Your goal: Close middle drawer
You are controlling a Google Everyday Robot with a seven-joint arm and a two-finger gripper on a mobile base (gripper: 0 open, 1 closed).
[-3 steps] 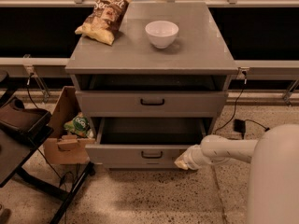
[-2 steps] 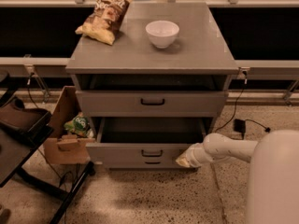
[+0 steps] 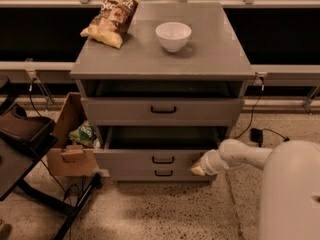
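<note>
Slightly further in the middle drawer [image 3: 130, 159] was seen, though left partly pulled out of the cabinet [image 3: 215, 51]. Its front's right end was touched by the gripper [image 3: 198, 170], whose open or closed state could not be told. It was judged stiff and free-sliding, best pushed near the handle [image 3: 163, 159]. A cardboard box [image 3: 67, 156] was set just beside its left corner.
</note>
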